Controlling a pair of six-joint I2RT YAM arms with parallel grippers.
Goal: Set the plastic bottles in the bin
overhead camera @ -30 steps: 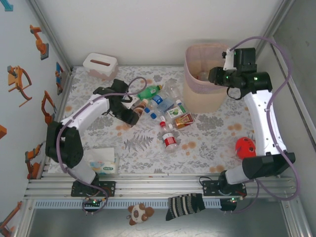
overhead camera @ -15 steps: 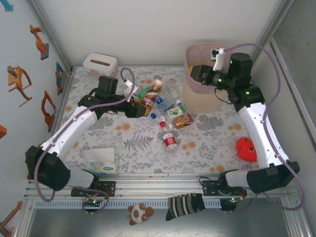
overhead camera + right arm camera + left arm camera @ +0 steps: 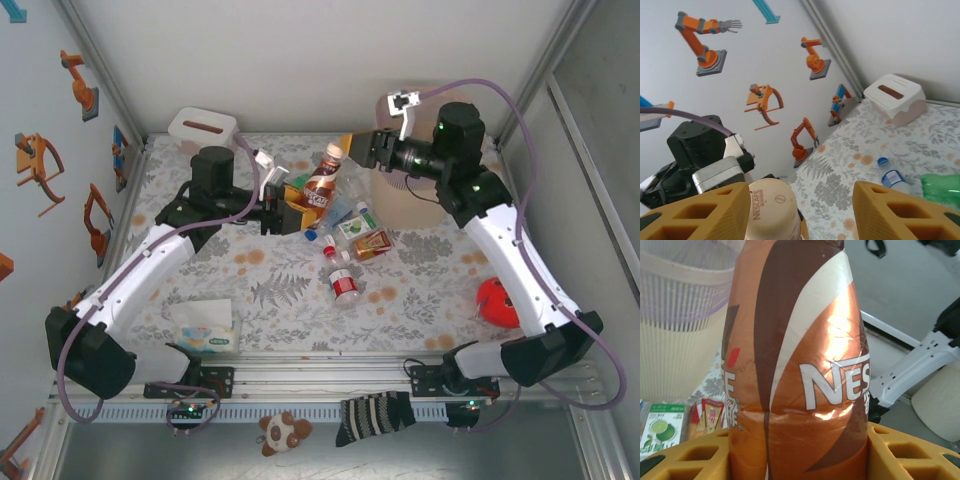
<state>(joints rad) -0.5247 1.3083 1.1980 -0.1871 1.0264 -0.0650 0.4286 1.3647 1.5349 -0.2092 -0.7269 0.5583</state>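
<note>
My left gripper (image 3: pixel 292 207) is shut on a brown-and-orange Nescafe bottle (image 3: pixel 321 184), held tilted above the table; its label (image 3: pixel 800 365) looms close in the left wrist view, clamped between the yellow fingers (image 3: pixel 687 455). My right gripper (image 3: pixel 362 148) stands open at the bottle's cream cap (image 3: pixel 772 207), which sits between the fingers (image 3: pixel 900 210), nearer the left one. Several more bottles (image 3: pixel 345 283) lie in a cluster mid-table, among them a green one (image 3: pixel 940 186) and a blue-capped one (image 3: pixel 889 176). The beige bin (image 3: pixel 415 208) stands behind my right arm, its pink liner (image 3: pixel 680 305) showing.
A white tissue box (image 3: pixel 203 130) sits at the back left. A soft tissue pack (image 3: pixel 208 330) lies near the front left and a red ball (image 3: pixel 497 300) at the right. A striped sock (image 3: pixel 375 415) and a plush toy (image 3: pixel 283 432) lie beyond the front rail.
My left arm lifted the Nescafe bottle out of the pile and raised it toward the right. My right gripper left the bin's rim and swung left to the bottle's cap.
</note>
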